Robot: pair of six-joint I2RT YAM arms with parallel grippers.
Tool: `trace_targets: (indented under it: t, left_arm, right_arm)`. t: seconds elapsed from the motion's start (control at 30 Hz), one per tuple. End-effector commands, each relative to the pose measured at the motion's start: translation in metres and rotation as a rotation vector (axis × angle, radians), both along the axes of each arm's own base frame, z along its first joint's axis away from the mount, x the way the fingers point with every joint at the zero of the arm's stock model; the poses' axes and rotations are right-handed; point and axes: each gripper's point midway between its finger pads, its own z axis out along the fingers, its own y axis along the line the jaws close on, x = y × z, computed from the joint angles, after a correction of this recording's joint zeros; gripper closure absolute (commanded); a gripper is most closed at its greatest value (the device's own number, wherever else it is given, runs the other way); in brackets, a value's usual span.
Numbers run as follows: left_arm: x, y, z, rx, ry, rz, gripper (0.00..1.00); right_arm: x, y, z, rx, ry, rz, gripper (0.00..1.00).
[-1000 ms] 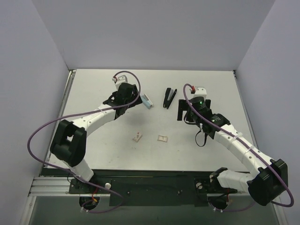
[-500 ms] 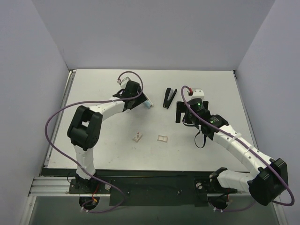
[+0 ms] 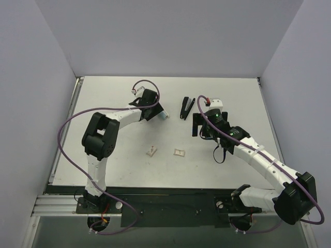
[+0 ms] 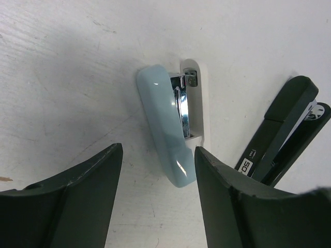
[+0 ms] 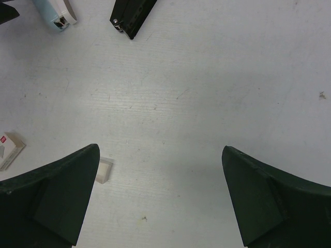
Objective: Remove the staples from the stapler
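The black stapler (image 3: 186, 107) lies closed on the white table (image 3: 119, 155), far centre. In the left wrist view it (image 4: 282, 132) lies to the right of a light blue stapler (image 4: 164, 129). My left gripper (image 3: 156, 110) is open. Its fingertips (image 4: 116, 152) flank the near end of the blue stapler, not the black one. My right gripper (image 3: 198, 124) is open and empty, just near-right of the black stapler. In the right wrist view only the black stapler's hinge end (image 5: 132, 15) shows at the top edge, well beyond the open jaws.
The light blue stapler (image 3: 163, 114) lies left of the black one. Two small staple boxes (image 3: 151, 151) (image 3: 179, 152) lie mid-table, and one (image 5: 103, 169) shows by my right gripper's left finger. Grey walls enclose the table.
My left gripper has moved right, up to the blue stapler, its arm folding. My right gripper has shifted slightly left toward the black stapler. Neither stapler has moved.
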Motion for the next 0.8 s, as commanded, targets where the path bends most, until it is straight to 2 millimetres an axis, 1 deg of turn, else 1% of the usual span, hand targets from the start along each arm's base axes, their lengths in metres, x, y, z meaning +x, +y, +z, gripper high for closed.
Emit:
trace_targets:
  t: [0.0, 0.17, 0.33, 0.77]
  left_arm:
    - [0.018, 0.000, 0.016, -0.019, -0.045, 0.037, 0.32]
    - [0.021, 0.005, 0.013, -0.012, -0.051, 0.059, 0.34]
    - [0.025, 0.007, 0.013, -0.020, -0.058, 0.075, 0.35]
    - [0.038, 0.002, 0.012, -0.044, -0.063, 0.087, 0.34]
  right_arm:
    - [0.001, 0.001, 0.004, -0.006, -0.012, -0.003, 0.01]
    - [0.001, 0.001, 0.001, -0.012, -0.002, -0.001, 0.01]
    - [0.000, 0.002, 0.002, -0.011, -0.002, 0.003, 0.01]
    - [0.001, 0.004, 0.000, -0.019, 0.005, 0.011, 0.01]
